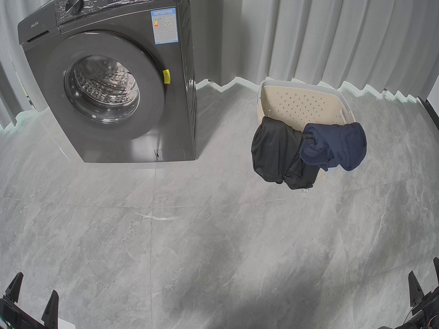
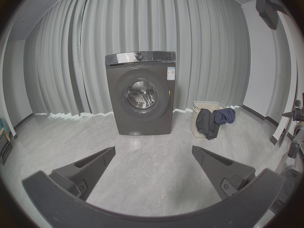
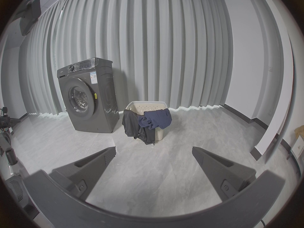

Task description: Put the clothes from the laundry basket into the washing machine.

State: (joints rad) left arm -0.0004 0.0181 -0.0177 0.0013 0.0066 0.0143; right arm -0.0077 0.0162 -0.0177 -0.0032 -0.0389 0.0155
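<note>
Nothing lifted yet, so this is the opening stage. Left gripper [image 2: 153,148] and right gripper [image 3: 153,149] hang low, jaws spread, holding nothing, well apart from the laundry basket [image 1: 297,103]. Black garment [image 1: 276,154] and navy garment [image 1: 336,145] drape over its near rim, touching each other. Washing machine [image 1: 109,78] stands to the basket's left. Its door looks shut and the drum apparently bare. Next: close in, grasp one garment.

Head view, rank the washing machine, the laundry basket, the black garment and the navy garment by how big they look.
1. washing machine, by far the largest.
2. laundry basket, partly covered by the clothes.
3. black garment and navy garment: close in spread, the black perhaps slightly larger, so I leave them unranked.
</note>
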